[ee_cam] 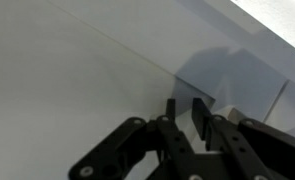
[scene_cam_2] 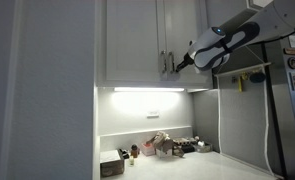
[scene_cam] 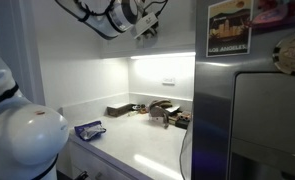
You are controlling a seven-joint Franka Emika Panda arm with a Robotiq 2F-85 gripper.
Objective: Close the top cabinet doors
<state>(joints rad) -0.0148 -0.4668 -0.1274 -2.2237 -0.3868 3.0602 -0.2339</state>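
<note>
The top cabinet doors are two tall white panels above the counter, the left door (scene_cam_2: 132,40) and the right door (scene_cam_2: 184,28). Their slim silver handles (scene_cam_2: 166,64) sit side by side at the middle seam. Both doors look flush with the cabinet front. My gripper (scene_cam_2: 177,66) is at the right door's lower part, right beside the handles; it also shows in an exterior view (scene_cam: 143,27) above the cabinet's bottom edge. In the wrist view my gripper (ee_cam: 186,112) has its fingers close together with nothing between them, facing the white door surface (ee_cam: 77,90).
A grey steel fridge (scene_cam: 252,120) with a poster (scene_cam: 228,28) stands beside the counter. The white counter (scene_cam: 147,145) holds a blue item (scene_cam: 89,129), a dark box (scene_cam: 118,110) and clutter (scene_cam: 165,113) at the back. A lit strip (scene_cam_2: 147,90) runs under the cabinet.
</note>
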